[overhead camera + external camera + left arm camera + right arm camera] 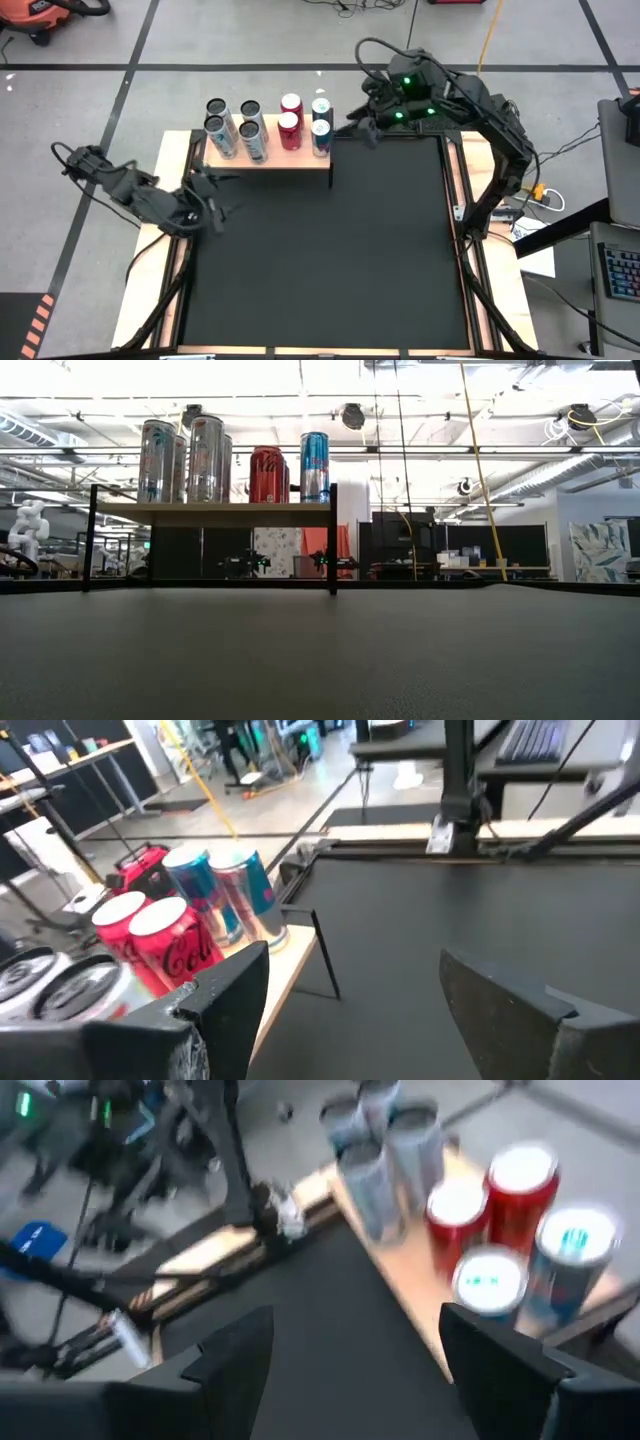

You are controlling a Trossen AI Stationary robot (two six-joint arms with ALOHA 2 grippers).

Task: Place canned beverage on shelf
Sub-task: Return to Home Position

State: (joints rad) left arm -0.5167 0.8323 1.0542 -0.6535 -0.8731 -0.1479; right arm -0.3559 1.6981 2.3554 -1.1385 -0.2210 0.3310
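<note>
The shelf (272, 166), a light wooden top on thin dark legs (332, 550), stands at the far left of the black mat. Several cans stand upright on it on their bases: silver ones (233, 128) at its left, two red ones (290, 121), two blue ones (321, 126) at its right end. My left gripper (222, 196) hangs open just near-left of the shelf, nothing between its fingers (350, 970). My right gripper (362, 122) is open and empty (355, 1325), raised just right of the shelf's blue cans. Neither gripper shows in the low view.
The black mat (330, 260) covers the table inside a light wooden border (455, 180). The right arm's post and cables (490, 200) stand at the mat's right edge. The mat right of and in front of the shelf is bare.
</note>
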